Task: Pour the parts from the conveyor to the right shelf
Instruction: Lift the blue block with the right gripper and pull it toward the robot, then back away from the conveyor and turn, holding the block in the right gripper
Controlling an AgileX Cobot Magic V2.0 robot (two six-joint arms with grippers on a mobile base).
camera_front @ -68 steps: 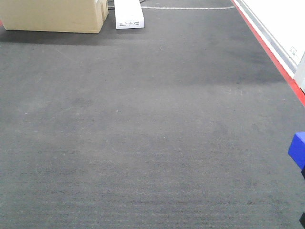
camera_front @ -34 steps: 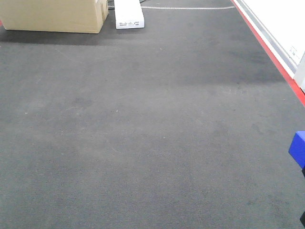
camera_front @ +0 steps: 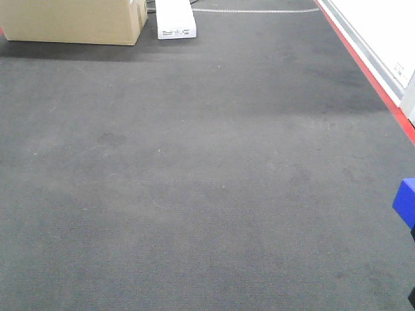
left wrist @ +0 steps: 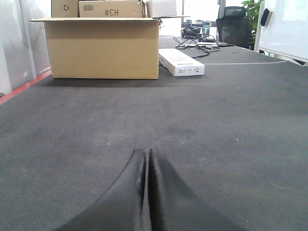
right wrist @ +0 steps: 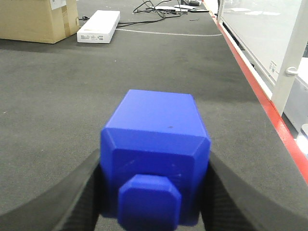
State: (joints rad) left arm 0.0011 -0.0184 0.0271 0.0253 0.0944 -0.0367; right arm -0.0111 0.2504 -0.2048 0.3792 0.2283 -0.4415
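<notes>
part: bright-blue plastic block (right wrist: pixel 154 120), bevelled shoulders, short knob facing the right wrist camera; the only part in view
part location: between the two black fingers of the right pincer (right wrist: pixel 154 161), over the near right side of the conveyor; in the front view only a blue corner (camera_front: pixel 406 202) shows at the right frame edge
part contact with belt: cannot tell whether it rests on the felt or hangs above it
right pincer: clamped on the block, one finger (right wrist: pixel 79 192) against each side face, block sits square and upright
left pincer: (left wrist: pixel 146 155) fingers pressed together, nothing between them, well above the belt and well apart from the block
conveyor: (camera_front: pixel 194 168) wide dark grey felt belt, red side rail (camera_front: pixel 366 68) along its right edge; no other parts on the visible stretch
far end of belt: open cardboard box (left wrist: pixel 103 48) with a flat white box (left wrist: pixel 182 62) just beside it, cables (left wrist: pixel 197 42) behind; both well away from the block
right shelf: not in any view; no bins or rollers visible
step in hand: judged as grasp done, carry about to start; nothing delivered yet
next move calls for: swinging the right arm to the right toward the shelf, then tipping or letting go over a bin
watch for: grip is on smooth flat faces, so the block could slip if tilted early; red rail and the upright white post (right wrist: pixel 293 57) beside it lie on the way right
</notes>
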